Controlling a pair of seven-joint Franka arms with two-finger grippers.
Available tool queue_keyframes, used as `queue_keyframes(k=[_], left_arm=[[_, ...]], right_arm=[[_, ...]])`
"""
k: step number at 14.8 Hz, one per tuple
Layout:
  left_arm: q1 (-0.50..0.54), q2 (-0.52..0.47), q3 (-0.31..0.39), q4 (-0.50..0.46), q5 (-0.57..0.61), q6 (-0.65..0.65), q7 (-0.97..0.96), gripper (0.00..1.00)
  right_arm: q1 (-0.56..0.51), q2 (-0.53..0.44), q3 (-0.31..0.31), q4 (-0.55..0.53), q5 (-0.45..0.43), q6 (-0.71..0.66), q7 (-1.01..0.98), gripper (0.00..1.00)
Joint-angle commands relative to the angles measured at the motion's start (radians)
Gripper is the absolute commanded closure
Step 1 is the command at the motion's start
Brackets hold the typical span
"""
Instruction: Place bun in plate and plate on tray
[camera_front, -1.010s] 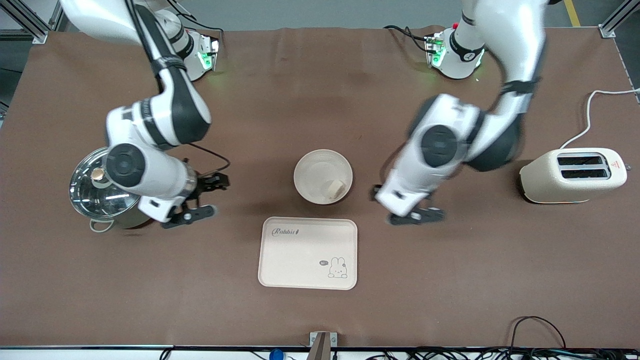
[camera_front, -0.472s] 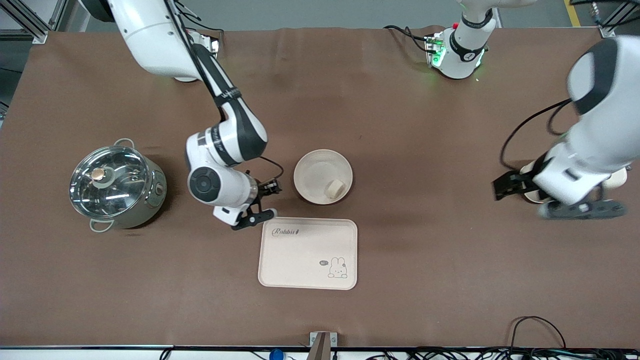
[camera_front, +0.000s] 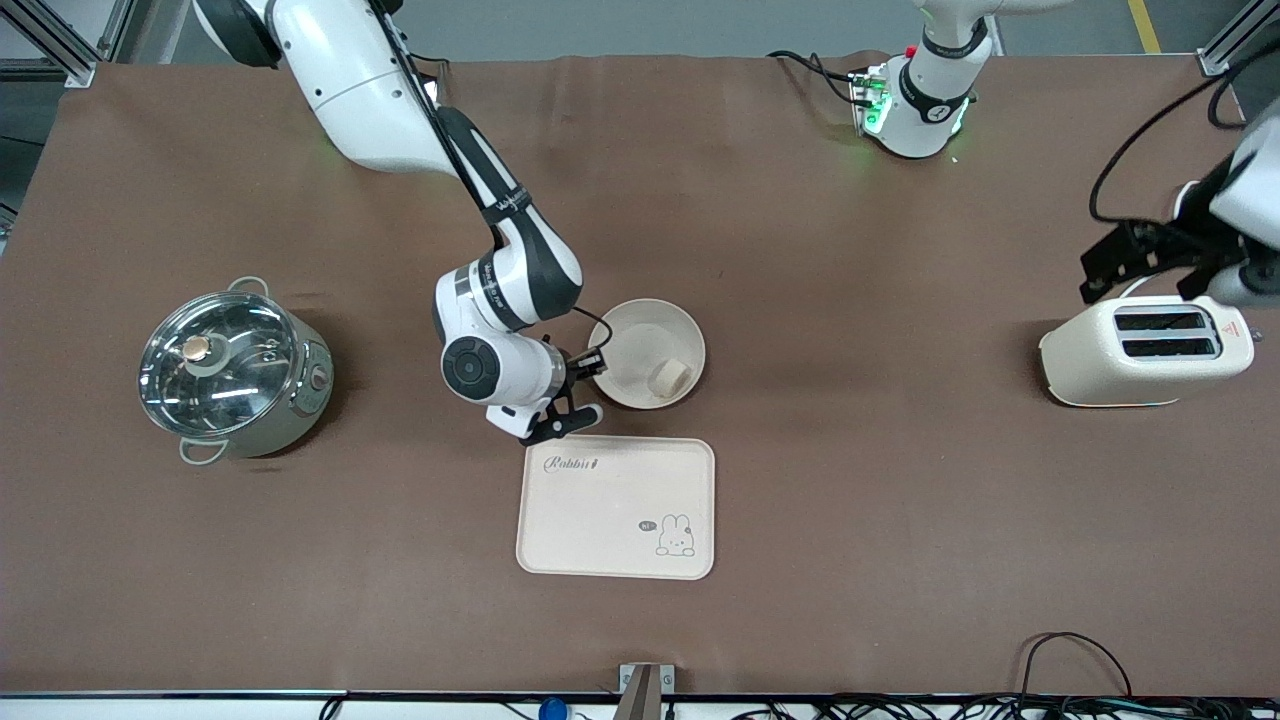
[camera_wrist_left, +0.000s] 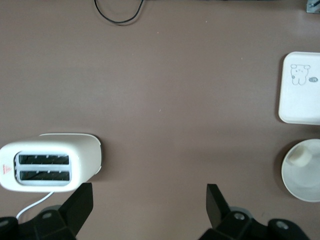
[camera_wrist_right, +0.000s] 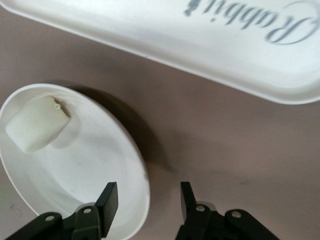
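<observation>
Your right gripper (camera_wrist_right: 147, 202) straddled the plate (camera_front: 640, 330) rim, jaws part open, not clamped. Left gripper (camera_wrist_left: 150, 205) hung wide open and empty over the toaster (camera_front: 1145, 350). One bun (camera_front: 669, 377) in the plate, one tray (camera_front: 615, 520) nearer the camera.

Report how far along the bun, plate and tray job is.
Done: the bun lies in the plate. In hand: the right gripper straddles the plate's rim, one finger inside and one outside, not yet clamped. Left: the plate sits on the table beside the tray and must go onto it. The left gripper waits open above the toaster.
</observation>
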Motion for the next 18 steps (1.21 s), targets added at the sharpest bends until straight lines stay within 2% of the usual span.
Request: queue_keyframes(k=[1,3,9,16,18], left_arm=[[-0.049,-0.109,0.072,-0.171,-0.017,0.073,0.019,0.00],[-0.061,-0.145,0.092,-0.241,-0.022,0.122,0.054,0.00],[-0.058,-0.091,0.091,-0.153,-0.022,0.117,0.052,0.00],[-0.044,-0.091,0.094,-0.153,-0.023,0.096,0.055,0.00],[-0.043,-0.091,0.094,-0.153,-0.023,0.096,0.058,0.00]], right_arm=[[0.029,0.019,-0.008,0.012,0.042,0.008,-0.025,0.48],[0.045,0.029,-0.008,0.012,0.042,0.010,-0.025,0.50],[0.052,0.042,-0.008,0.014,0.031,0.026,-0.028,0.51],[0.064,0.052,-0.009,0.014,0.025,0.040,-0.035,0.79],[0.059,0.051,-0.009,0.014,0.025,0.040,-0.034,0.82]])
